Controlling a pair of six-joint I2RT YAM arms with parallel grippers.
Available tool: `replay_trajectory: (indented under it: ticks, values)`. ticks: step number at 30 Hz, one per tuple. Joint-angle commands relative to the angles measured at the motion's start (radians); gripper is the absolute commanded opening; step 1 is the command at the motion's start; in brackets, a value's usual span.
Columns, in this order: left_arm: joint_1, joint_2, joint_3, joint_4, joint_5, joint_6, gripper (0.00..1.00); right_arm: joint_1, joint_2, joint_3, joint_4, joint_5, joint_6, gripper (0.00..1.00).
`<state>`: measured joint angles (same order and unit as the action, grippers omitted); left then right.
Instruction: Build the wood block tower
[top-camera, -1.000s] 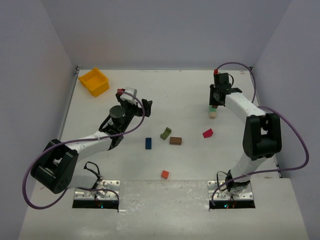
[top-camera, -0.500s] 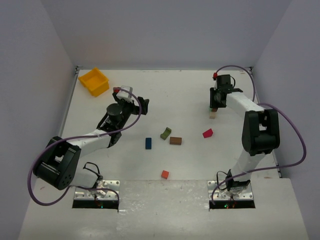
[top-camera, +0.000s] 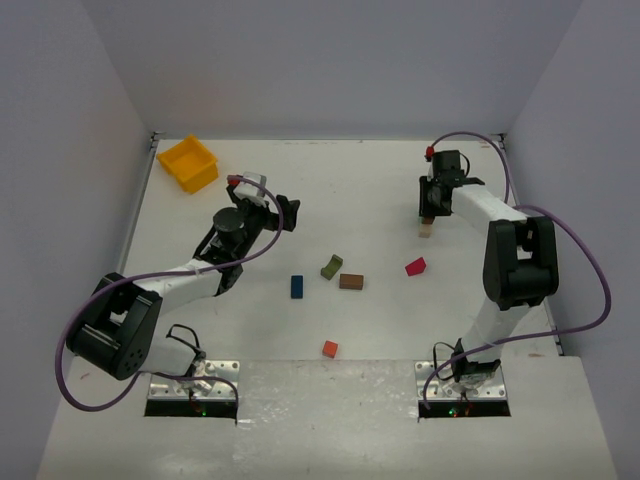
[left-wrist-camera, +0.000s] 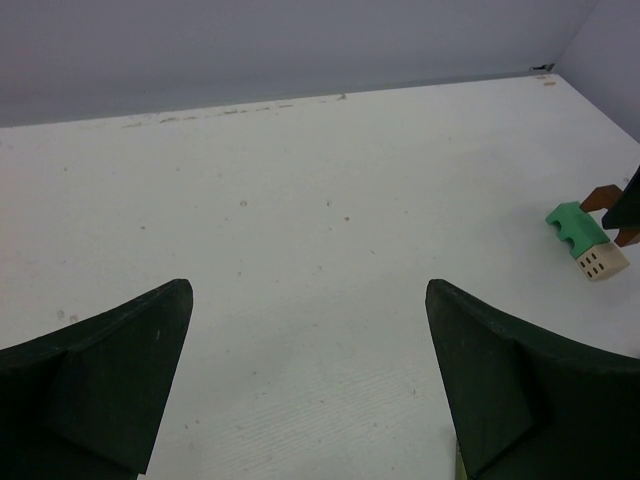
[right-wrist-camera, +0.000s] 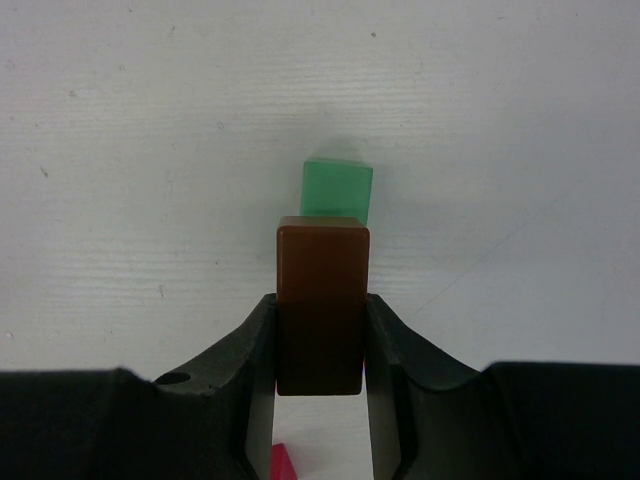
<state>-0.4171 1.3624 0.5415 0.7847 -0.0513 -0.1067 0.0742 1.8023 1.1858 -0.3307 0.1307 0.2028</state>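
while our right gripper (right-wrist-camera: 320, 312) clamps the brown block (right-wrist-camera: 322, 285), we stack.
we square it over the green block (right-wrist-camera: 337, 188), lower slowly; left gripper (left-wrist-camera: 307, 330) stands wide, empty.

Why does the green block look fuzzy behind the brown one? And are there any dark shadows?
Right wrist view: the brown block in the right hand looks crisp, while the green block beyond it has soft, out-of-focus edges. Top view: the light is even, so the orange-red block casts only a faint shadow on the table.
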Motion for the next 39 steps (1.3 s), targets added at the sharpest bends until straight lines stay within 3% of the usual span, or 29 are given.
replay_trajectory:
  ticks: [1, 39]
  values:
    - [0.011, 0.005, 0.0, 0.064, 0.028, -0.002, 1.0, -0.001, -0.001, -0.012, 0.052, 0.019, 0.013, 0.14]
    - [0.011, 0.012, 0.0, 0.073, 0.083, 0.01, 1.0, -0.001, -0.021, -0.103, 0.171, 0.031, 0.021, 0.18]
